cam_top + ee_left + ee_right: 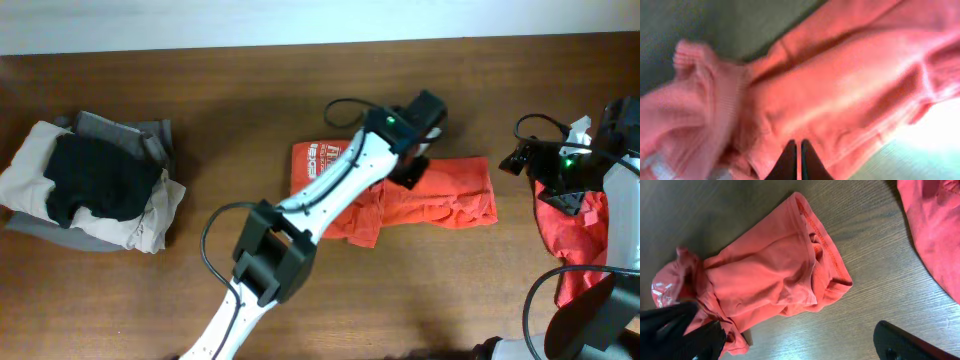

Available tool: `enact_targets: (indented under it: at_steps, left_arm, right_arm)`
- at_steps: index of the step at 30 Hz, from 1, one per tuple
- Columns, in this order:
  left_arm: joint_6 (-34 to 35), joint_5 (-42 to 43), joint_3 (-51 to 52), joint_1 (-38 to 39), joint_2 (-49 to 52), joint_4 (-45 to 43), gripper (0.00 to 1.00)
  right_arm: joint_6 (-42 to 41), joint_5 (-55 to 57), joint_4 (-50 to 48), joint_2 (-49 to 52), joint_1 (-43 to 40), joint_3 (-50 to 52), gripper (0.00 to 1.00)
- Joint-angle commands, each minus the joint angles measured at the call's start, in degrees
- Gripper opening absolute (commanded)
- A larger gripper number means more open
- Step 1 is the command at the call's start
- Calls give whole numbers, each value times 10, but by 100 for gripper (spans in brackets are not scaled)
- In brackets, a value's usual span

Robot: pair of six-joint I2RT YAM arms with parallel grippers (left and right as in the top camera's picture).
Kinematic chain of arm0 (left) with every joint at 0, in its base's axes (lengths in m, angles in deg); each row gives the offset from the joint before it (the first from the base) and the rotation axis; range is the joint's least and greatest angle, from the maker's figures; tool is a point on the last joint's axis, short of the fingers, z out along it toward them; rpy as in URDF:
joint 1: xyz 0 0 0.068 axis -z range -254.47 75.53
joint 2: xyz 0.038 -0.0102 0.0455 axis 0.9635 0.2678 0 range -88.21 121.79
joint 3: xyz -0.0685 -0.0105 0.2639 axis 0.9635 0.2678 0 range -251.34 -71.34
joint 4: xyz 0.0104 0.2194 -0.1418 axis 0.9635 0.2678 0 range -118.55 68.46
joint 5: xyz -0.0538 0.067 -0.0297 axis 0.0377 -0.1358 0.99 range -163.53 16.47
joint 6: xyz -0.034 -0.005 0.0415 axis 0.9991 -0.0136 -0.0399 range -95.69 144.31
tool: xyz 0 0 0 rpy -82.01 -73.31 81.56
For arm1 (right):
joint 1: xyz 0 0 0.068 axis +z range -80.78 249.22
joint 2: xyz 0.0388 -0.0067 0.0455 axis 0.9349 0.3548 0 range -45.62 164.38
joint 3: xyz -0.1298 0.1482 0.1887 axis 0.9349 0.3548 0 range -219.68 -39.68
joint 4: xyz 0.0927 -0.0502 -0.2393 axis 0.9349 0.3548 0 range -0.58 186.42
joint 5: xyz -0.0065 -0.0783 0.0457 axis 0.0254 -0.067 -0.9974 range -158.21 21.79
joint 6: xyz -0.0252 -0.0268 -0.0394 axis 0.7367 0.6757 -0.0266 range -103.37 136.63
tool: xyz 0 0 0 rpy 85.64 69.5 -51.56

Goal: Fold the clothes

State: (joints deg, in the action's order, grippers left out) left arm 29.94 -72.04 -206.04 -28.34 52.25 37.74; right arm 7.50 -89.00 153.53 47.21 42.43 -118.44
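Lying crumpled near the middle of the table [200, 100], the orange-red garment [440, 200] stretches from left to right, and you can see white print on its left end. In the right wrist view the same garment [765, 280] shows a stitched hem along its right edge.

Your left gripper [412, 168] is over the far edge of this cloth. Its fingers [789, 161] are pressed together with the tips raised above the table; whether a fold is caught between them you cannot tell.

Your right gripper [525, 158] is just beside the right end of the garment, with its jaws spread wide and nothing between them.

A second red garment [575, 235] lies at the right edge of the table. Far on the left sits a pile of clothes [90, 185] in black, beige and grey.
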Motion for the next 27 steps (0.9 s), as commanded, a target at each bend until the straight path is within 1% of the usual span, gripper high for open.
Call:
enact_targets:
  at_steps: [1,2,4,5,9,14,15,19,22,24,26,27]
  left_arm:
    - [-14,-89,-111,-17,-19,71,13]
    - [-14,-111,-132,-19,-19,92,17]
    - [-13,-144,-170,-30,-19,129,23]
    - [-9,-156,-184,-38,-19,144,29]
    - [0,-174,-209,-81,-19,187,42]
    - [5,-163,-210,-154,-20,247,43]
    - [5,-156,-210,-183,-24,264,43]
    - [5,-139,-210,-238,-47,289,44]
    - [5,-117,-210,-281,-78,296,49]
    - [1,-100,-210,-309,-104,296,53]
    - [-2,-81,-210,-337,-132,296,55]
    - [-2,-70,-210,-348,-144,295,58]
  right_arm:
    - [3,7,1,-12,3,-7,99]
    - [3,7,1,-12,3,-7,99]
    - [5,7,0,-12,3,-7,99]
    - [7,7,0,-11,3,-7,99]
    - [9,8,-2,-2,3,-6,99]
    - [53,-7,-5,34,3,5,99]
    - [83,-30,-5,56,3,9,99]
    - [118,-42,-5,112,3,10,99]
    - [124,-43,-8,152,3,10,100]
    - [135,-47,-11,175,3,10,97]
    - [148,-50,-11,196,6,10,96]
    - [161,-60,-11,205,9,10,96]
